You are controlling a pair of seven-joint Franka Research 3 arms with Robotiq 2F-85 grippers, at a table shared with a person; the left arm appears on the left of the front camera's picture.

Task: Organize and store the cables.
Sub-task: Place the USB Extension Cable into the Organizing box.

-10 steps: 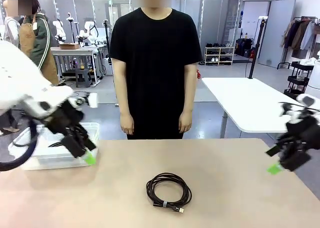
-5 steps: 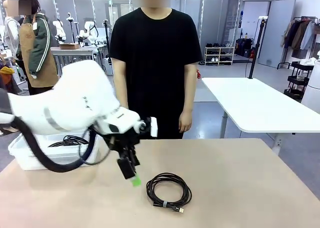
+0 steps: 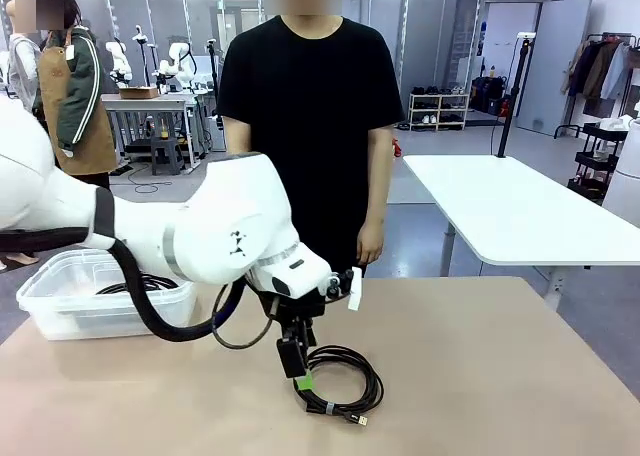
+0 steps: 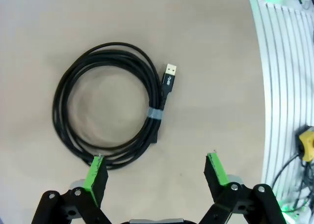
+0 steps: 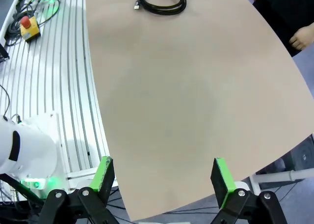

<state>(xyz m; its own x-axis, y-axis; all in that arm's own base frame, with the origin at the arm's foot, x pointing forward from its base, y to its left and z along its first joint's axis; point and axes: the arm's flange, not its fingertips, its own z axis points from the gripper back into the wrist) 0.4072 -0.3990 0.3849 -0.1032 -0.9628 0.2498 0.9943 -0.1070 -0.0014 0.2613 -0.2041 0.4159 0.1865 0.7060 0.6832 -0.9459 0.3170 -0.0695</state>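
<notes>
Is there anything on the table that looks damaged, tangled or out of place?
Nothing stands out. The cable lies as a neat round coil, bound by a tie, flat on the table. The open left pincer hangs over its edge.

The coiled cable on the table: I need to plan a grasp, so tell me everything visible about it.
The coiled cable is a thin black cord wound in several round loops, lying flat on the tan table, near the middle. A grey tie binds the loops at one spot, and a USB plug with a metal tip lies beside it. The left gripper hovers above with jaws open, not touching it.
</notes>
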